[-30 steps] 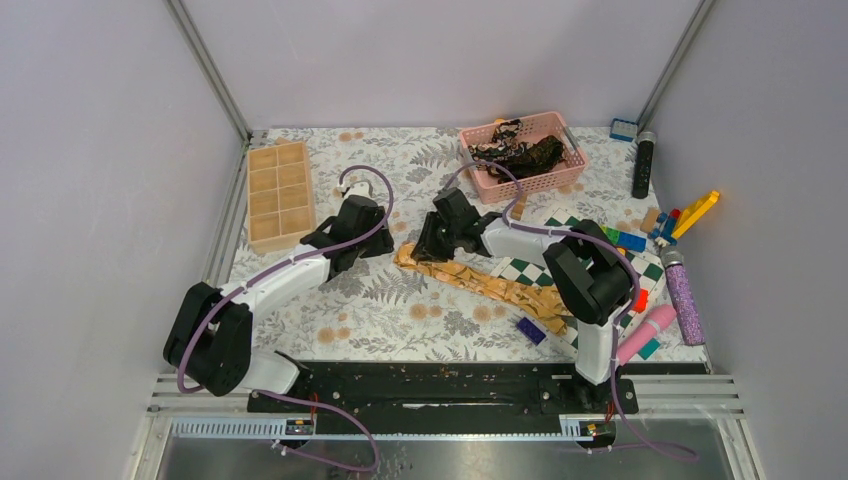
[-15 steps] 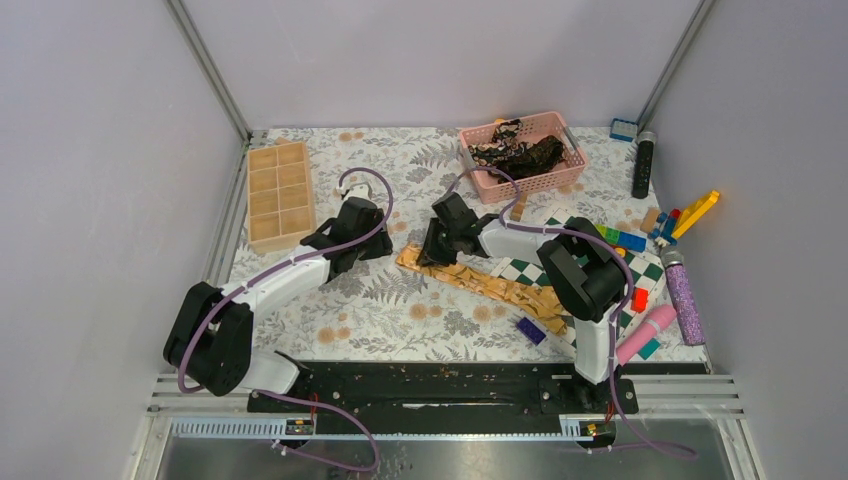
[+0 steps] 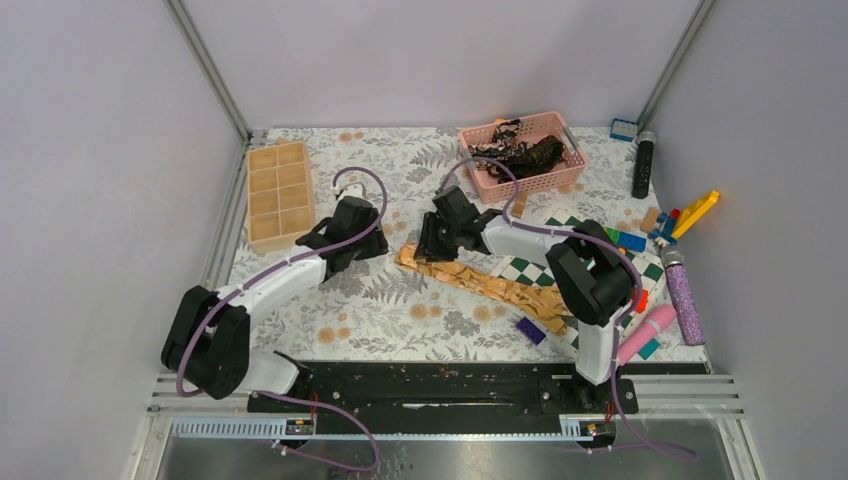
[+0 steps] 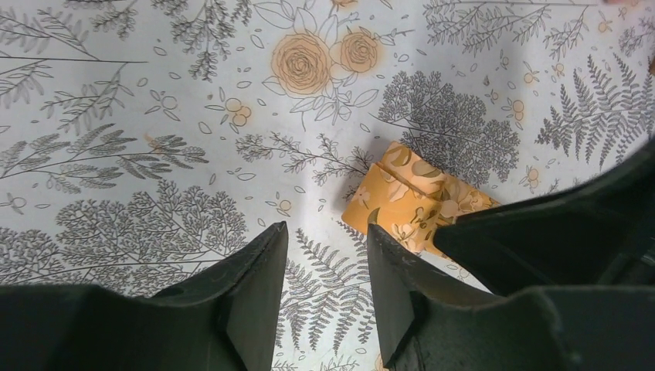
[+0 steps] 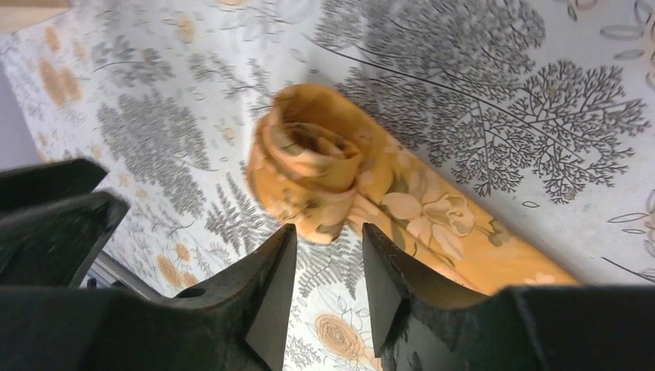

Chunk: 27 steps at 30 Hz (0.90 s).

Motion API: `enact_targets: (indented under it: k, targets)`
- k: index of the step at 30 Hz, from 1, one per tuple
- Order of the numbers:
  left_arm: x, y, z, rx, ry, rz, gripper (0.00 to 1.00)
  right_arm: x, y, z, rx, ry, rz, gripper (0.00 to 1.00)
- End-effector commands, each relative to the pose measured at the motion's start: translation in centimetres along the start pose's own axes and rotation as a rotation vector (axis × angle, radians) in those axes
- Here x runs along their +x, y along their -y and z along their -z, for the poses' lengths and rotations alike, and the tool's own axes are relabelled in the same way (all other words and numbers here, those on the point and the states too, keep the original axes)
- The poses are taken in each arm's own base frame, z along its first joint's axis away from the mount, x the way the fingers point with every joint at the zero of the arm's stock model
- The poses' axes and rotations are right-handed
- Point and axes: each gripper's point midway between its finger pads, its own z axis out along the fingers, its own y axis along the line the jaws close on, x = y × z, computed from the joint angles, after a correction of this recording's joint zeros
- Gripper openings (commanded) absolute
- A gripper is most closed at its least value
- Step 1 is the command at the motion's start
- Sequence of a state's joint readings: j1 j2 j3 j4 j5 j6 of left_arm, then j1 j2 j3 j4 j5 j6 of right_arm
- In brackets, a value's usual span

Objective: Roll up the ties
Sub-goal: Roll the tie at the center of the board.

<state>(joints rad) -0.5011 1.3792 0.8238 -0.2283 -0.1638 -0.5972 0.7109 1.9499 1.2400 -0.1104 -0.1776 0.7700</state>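
floral-printed cloth [image 3: 400, 320] covers the table inside pale grey walls. at the far left a wooden compartment tray [image 3: 281, 195] lies flat on it. the left gripper [image 4: 323, 263] hangs low over bare cloth, its two dark fingers [image 4: 255, 294] parted by only a narrow gap, with nothing between them and nothing touching them. just beyond its tips, to the right, sits the near end of the golden tie [image 3: 490, 283], which lies on the cloth near the middle of the table. that end is wound into a small loose roll [image 5: 313, 158], spiral face showing in the right wrist view. the right gripper [image 5: 326, 263] stands directly at this roll, its fingers also set narrowly apart and gripping nothing; the tips are right beside the roll's lower edge, though whether they touch it cannot be told. from the roll the remainder of the tie runs flat toward the right and onto the green-and-white checkered board [image 3: 528, 270]. further back and to the right, a pink basket [image 3: 540, 180] holds the dark ties [image 3: 520, 155] in a loose heap.
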Motion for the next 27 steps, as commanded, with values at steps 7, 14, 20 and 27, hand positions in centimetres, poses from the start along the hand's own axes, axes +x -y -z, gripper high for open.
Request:
enact_targets:
  k: [7,14,20,27]
  targets:
    - [-4.3,-3.0,2.8,-0.051,0.104,0.127,0.45,-3.7,-7.0,5.8,-0.202,0.046,0.635,0.83]
    - [-4.6,-4.8,4.1,-0.071,0.123,0.165,0.46,-3.6,-5.2,2.7,-0.065,-0.052,0.999,0.99]
    - [-4.3,-5.4,4.4,-0.078,0.119,0.179,0.46,-3.4,-5.1,1.4,-0.034,-0.109,1.104,0.99]
    - [-4.4,-5.7,4.7,-0.074,0.125,0.188,0.46,-2.4,-4.5,-0.4,0.017,-0.152,1.152,0.99]
